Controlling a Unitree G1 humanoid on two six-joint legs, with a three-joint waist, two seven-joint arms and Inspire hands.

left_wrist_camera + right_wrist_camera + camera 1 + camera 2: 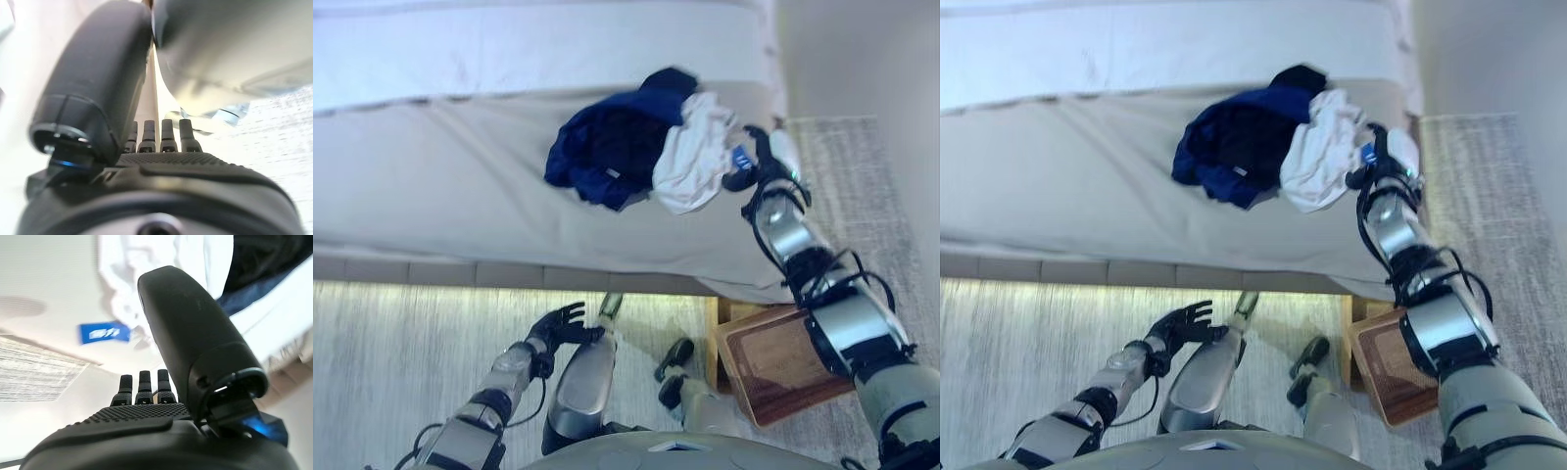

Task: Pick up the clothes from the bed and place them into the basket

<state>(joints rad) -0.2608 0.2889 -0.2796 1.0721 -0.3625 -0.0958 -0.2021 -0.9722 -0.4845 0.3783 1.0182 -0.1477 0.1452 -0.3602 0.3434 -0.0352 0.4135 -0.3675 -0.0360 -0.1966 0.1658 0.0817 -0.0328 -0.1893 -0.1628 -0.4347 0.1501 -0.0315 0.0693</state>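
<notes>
Pale grey carpet stretches under a wide bed with a cream sheet (440, 186) that fills most of the head views, its far part covered in a whiter layer. Near the bed's right end lies the heap of clothes: a crumpled dark navy garment (607, 147), the bigger of the 2 pieces, with a rumpled white garment (690, 157) pressed against its right side and partly overlapping it. A small blue tag (104, 333) shows at the white cloth's edge.

On the floor at the bed's right corner sits a brown woven basket (773, 362), open and empty, partly hidden behind the right arm.

Now the hands. The right hand (1376, 157) is up on the bed, right against the white garment's right edge; its wrist view shows the fingers (142, 382) straight and the thumb standing clear, nothing gripped, the white and navy cloth just past the fingertips. The left hand (563, 323) hangs low over the carpet in front of the bed, fingers spread and relaxed, empty, well apart from the clothes.
</notes>
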